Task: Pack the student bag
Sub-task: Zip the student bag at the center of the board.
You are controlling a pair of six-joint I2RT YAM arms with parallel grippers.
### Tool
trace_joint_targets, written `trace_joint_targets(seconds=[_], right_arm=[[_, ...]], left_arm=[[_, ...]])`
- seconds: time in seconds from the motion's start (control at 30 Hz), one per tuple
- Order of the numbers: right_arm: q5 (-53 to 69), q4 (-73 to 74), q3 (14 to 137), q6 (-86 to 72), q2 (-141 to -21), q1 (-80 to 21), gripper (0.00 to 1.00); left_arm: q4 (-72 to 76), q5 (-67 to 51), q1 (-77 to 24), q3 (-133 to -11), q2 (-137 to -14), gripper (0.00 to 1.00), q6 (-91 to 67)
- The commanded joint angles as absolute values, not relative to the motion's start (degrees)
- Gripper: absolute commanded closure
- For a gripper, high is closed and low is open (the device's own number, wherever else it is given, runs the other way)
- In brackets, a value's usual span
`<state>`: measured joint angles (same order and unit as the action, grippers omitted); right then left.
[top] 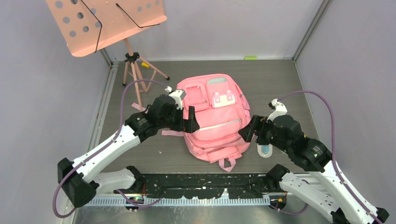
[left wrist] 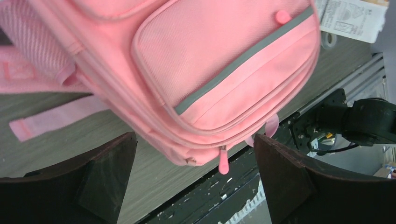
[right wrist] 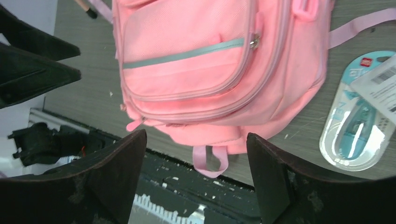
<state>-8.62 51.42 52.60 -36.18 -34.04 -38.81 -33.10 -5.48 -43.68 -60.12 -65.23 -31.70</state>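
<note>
The student bag (top: 215,116) is a large pink backpack lying flat, front up, in the middle of the table, with its hang loop (top: 227,163) toward the near edge. My left gripper (top: 189,122) hovers open and empty at the bag's left side. In the left wrist view the bag (left wrist: 210,70) fills the top, a pink zip pull (left wrist: 223,163) hangs between the spread fingers, and the gripper (left wrist: 196,182) holds nothing. My right gripper (top: 247,131) is open and empty at the bag's right side. In the right wrist view the bag (right wrist: 196,70) and its loop (right wrist: 210,161) lie ahead of the gripper (right wrist: 196,182).
A blister pack with a blue item (top: 265,150) lies just right of the bag, also in the right wrist view (right wrist: 357,126). A salmon-pink music stand (top: 107,23) on a tripod stands at the back left. A black rail (top: 196,179) runs along the near edge. Grey walls enclose the table.
</note>
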Motion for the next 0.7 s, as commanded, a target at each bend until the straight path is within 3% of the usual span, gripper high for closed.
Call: trace_joint_targets(seconds=[0.0, 0.13, 0.3, 0.47, 0.67], right_arm=[[1.76, 49.59, 53.48, -38.26, -35.84, -38.85, 0.20], [5.65, 44.93, 49.30, -43.80, -37.63, -39.13, 0.28], [1.86, 38.92, 44.64, -52.10, -38.64, -42.74, 0.31], [-12.38, 38.66, 46.15, -55.13, -44.17, -54.18, 0.31], [-28.62, 39.91, 54.01, -55.11, -59.55, -70.91, 0.29]], left_arm=[[-33.40, -0.53, -42.84, -52.53, -61.07, 0.00, -39.94], [-27.71, -1.23, -42.28, -44.84, -58.47, 0.03, -46.68], [-17.68, -4.82, -42.28, -38.15, -56.95, 0.20, -53.52], [-16.44, -4.66, -42.28, -36.64, -57.89, 0.24, -54.01], [-13.57, -5.28, -42.30, -35.79, -60.78, 0.29, -54.49]])
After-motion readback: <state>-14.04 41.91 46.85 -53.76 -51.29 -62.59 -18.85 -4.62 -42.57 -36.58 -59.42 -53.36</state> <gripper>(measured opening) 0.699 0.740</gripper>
